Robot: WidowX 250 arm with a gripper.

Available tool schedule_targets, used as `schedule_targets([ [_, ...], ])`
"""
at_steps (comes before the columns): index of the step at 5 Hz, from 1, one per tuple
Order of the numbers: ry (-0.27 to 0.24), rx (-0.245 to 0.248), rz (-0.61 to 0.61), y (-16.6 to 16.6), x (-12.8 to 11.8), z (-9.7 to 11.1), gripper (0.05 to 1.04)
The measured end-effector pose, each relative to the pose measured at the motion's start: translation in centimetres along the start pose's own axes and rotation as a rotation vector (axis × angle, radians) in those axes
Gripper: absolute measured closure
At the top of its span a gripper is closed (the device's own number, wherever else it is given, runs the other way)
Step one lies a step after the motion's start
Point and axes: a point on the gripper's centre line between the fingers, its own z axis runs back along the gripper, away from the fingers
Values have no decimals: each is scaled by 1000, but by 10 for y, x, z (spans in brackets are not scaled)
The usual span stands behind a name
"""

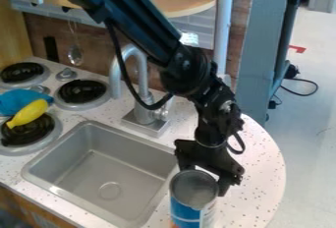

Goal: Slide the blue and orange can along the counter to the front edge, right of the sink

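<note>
The black gripper (211, 168) hangs low over the counter to the right of the sink, directly behind a metal can and very close to it. This can (185, 213) is blue and white on its side, with a grey round top facing up toward the camera. The can hides part of the gripper's lower end, and whether the two are touching is unclear. The can stands near the sink's right edge, at the bottom of the view.
A metal sink (56, 185) lies left of the can, with a grey faucet (143, 101) behind it. On the stove's burners at the left are a yellow object (29, 113) and a blue cloth-like item (18, 101). The counter's rounded edge (281, 165) is at the right.
</note>
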Motion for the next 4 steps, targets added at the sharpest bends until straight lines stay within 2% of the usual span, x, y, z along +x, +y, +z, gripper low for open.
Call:
schedule_targets([
  [1,2,1,-21,-4,-5,0,83],
  [2,-20,-9,-10,-4,2,12,83],
  [3,-94,-62,17,-8,26,40,83],
  [4,-156,-89,56,-1,40,69,83],
])
